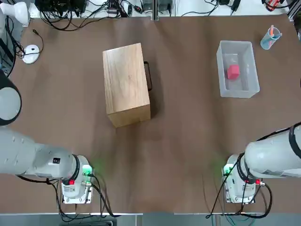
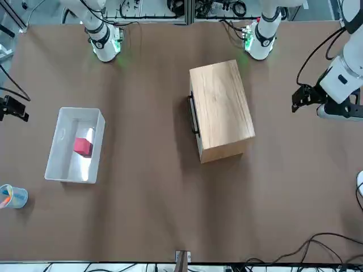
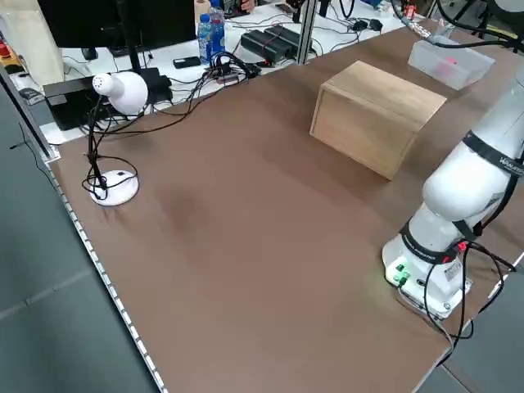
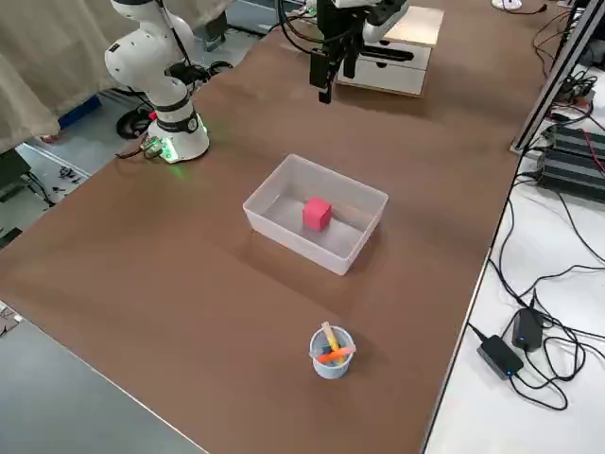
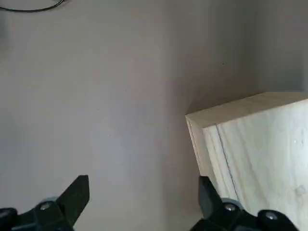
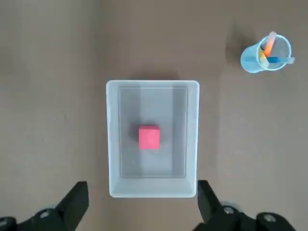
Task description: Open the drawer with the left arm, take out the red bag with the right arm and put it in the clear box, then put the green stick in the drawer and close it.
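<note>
The light-wood cabinet stands left of the table's middle. Its drawer is shut, and the black bar handle faces the right arm's side. The red bag lies inside the clear box at the far right. No green stick is in view. My left gripper hovers open and empty above the table, just off the cabinet's corner on its left side, and also shows in the front view. My right gripper hangs open and empty high above the clear box's near end.
A small blue cup with pens stands at the far right corner. A white desk lamp and its base sit at the far left. Cables and equipment line the far edge.
</note>
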{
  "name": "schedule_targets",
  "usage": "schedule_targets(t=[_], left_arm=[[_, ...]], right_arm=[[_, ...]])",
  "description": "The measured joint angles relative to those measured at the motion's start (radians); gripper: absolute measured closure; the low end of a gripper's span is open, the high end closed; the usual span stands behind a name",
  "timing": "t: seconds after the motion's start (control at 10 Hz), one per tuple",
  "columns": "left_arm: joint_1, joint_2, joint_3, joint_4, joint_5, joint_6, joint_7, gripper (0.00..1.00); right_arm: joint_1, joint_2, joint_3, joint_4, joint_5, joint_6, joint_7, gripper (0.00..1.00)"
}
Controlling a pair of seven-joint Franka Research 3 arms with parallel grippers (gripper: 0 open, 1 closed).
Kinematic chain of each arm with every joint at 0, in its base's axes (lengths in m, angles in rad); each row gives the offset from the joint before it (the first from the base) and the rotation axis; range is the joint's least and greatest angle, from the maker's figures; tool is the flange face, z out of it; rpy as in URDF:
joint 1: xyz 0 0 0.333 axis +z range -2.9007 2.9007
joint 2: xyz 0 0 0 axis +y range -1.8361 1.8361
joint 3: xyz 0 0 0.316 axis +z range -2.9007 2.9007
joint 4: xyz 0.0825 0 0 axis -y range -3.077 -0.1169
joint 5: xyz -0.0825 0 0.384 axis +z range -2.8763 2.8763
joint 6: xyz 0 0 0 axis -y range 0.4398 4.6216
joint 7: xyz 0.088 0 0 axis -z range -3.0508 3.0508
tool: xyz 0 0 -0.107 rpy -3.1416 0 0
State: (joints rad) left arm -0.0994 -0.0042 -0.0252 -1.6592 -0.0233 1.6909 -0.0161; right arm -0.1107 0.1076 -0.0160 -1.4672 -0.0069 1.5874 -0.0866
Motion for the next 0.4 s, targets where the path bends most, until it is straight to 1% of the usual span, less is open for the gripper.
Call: schedule_targets(t=[0.4], left_arm=[[0.0, 0.0, 0.0, 0.0, 0.0, 0.0, -0.005, 0.0]], right_arm=[[0.001, 0.0, 0.006, 0.0, 0.0, 0.0, 0.001, 0.0]])
